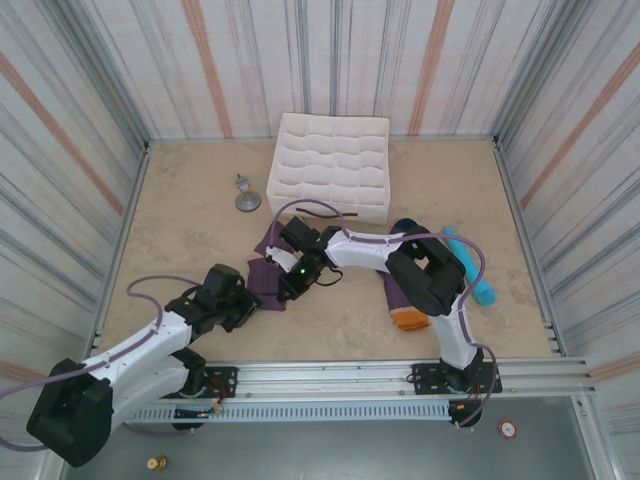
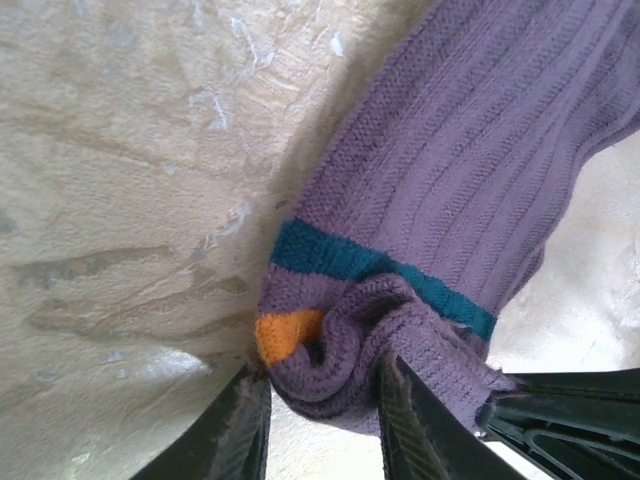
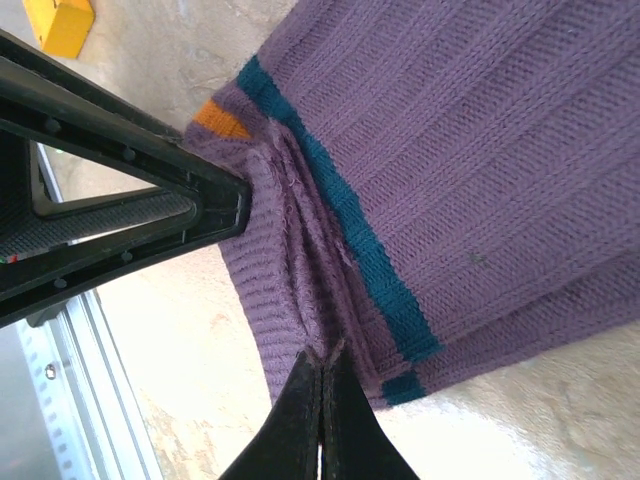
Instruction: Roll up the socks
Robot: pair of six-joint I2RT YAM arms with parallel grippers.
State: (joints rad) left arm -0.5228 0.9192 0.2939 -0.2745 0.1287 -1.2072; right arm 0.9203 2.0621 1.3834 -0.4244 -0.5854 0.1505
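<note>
The purple sock (image 1: 270,245) lies on the counter (image 1: 340,325) left of centre, just in front of the white compartment box (image 1: 330,165). Its long axis runs from the near side away toward that box, leaning slightly right. The near end is bunched and folded over on itself. That end has a teal stripe (image 2: 340,258) and an orange patch (image 2: 285,335) beside the fold.

The left gripper (image 2: 325,430) comes in from the near left, and its jaws stand part open around the rolled fold. The right gripper (image 3: 320,400) reaches in from the right. Its jaws are pressed together with the tips at the sock's folded edge, and I cannot tell whether fabric is caught there.

A second sock (image 1: 408,320), with its orange cuff nearest the bases, lies under the right arm. A teal cylinder (image 1: 480,285) lies farther right.
</note>
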